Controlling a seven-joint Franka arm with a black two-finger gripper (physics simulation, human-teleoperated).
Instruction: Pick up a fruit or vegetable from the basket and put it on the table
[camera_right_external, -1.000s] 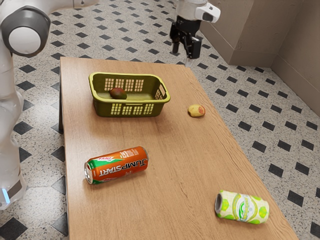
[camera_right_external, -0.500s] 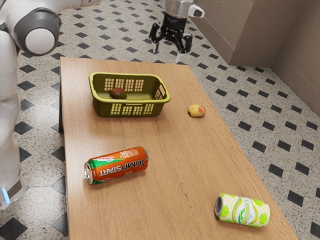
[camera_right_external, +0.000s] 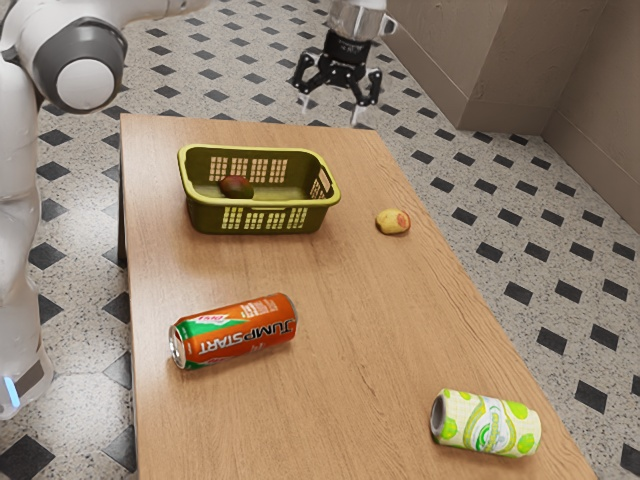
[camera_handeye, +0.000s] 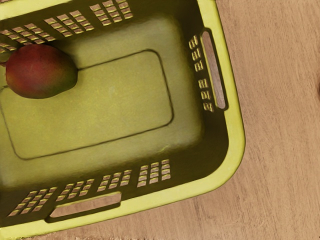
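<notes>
The floor (camera_right_external: 540, 190), pale with dark diamonds, spreads out below the basket, and a brown wall (camera_right_external: 590, 60) rises beyond it toward the exterior view's upper right. The table (camera_right_external: 330, 370), of light wood, stands under the basket, with most of its top reaching from there toward the exterior view's lower edge. The arm (camera_right_external: 20, 240) is white and rises to the exterior view's left of the basket.

The basket (camera_right_external: 260, 204) is olive green with a yellow-green rim, slotted walls and handle holes; it sits upright near the table's far end. The gripper (camera_right_external: 331, 112) hangs higher than the basket, its two fingers spread well apart with nothing between them. The wrist view looks down into the basket.

The orange can (camera_right_external: 235, 331) lies on its side on the near side of the basket, clear of it. The green can (camera_right_external: 485, 423), pale with a lime pattern, also lies on its side, farther from the basket, toward the exterior view's lower right.

The mango (camera_handeye: 41, 71), dark red turning green, is inside the basket, on its bottom, beside a long slotted wall; whether it touches that wall I cannot tell. The yellow fruit (camera_right_external: 393, 221), with a reddish patch, rests on the table near the basket's end on the exterior view's right.
</notes>
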